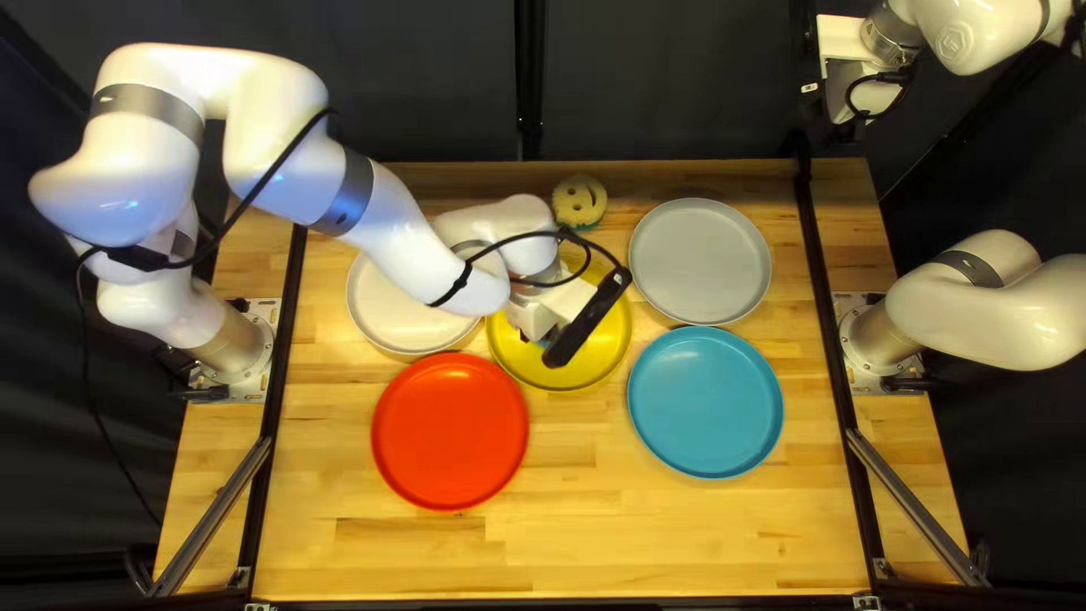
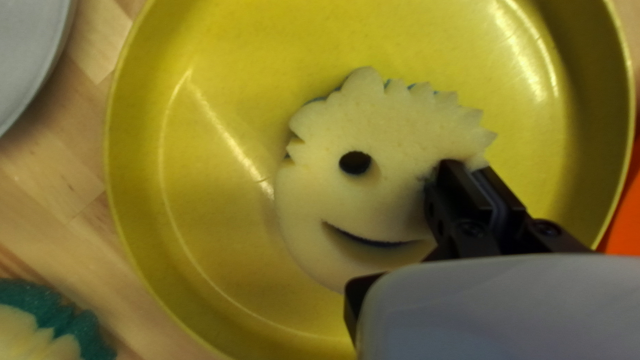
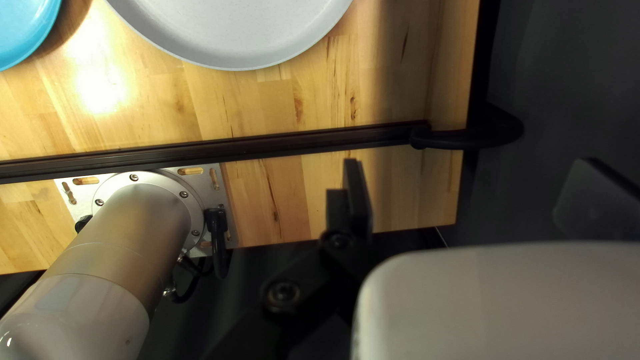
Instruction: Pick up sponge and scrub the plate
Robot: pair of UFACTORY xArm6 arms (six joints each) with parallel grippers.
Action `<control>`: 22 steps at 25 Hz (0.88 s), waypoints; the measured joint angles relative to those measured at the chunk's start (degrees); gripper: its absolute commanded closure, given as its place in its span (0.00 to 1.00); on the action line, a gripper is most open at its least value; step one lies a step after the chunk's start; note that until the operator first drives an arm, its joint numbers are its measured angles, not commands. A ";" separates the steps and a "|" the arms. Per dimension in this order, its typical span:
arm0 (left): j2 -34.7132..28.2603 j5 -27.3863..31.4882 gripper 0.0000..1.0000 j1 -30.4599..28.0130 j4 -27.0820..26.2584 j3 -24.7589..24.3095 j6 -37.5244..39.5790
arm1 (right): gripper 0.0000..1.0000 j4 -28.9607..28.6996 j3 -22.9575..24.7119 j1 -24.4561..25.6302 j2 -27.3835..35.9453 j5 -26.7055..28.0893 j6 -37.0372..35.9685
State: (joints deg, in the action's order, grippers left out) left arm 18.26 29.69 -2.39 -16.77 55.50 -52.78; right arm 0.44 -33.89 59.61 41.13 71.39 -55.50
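The smiley sponge (image 2: 393, 193) is at my left gripper (image 2: 472, 168), clenched at its edge beside one eye, inside the yellow plate (image 2: 220, 267). Scrubbing probably calls for sweeping away from the fingers, toward the grey plate (image 1: 700, 261), where more bare floor lies; the raised wall bounds it. The green-backed sponge (image 1: 579, 201) sits outside. My right gripper (image 3: 470, 167), farther off, is spread and empty

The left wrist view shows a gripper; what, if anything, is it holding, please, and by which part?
The left gripper pinches the sponge at its edge, across from the visible eye hole.
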 measured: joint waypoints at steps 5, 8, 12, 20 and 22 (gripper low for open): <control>-1.47 -0.04 1.00 2.59 -0.42 -2.02 -2.08 | 0.00 0.00 0.00 0.00 0.00 0.00 0.00; -2.71 0.31 1.00 5.15 -0.67 -3.37 -3.60 | 0.00 0.00 0.00 0.00 0.00 0.00 0.00; -3.69 1.29 1.00 9.37 -1.31 -4.32 -6.39 | 0.00 0.00 0.00 0.00 0.00 0.00 0.00; -3.51 1.66 1.00 9.25 -2.25 -4.63 -6.20 | 0.00 0.00 0.00 0.00 0.00 0.00 0.00; -3.62 1.48 1.00 8.18 -2.14 -4.72 -5.29 | 0.00 0.00 0.00 0.00 0.00 0.00 0.00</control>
State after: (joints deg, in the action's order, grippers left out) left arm 14.63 31.17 5.78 -18.90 50.78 -58.07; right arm 0.44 -33.89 59.61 41.13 71.39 -55.50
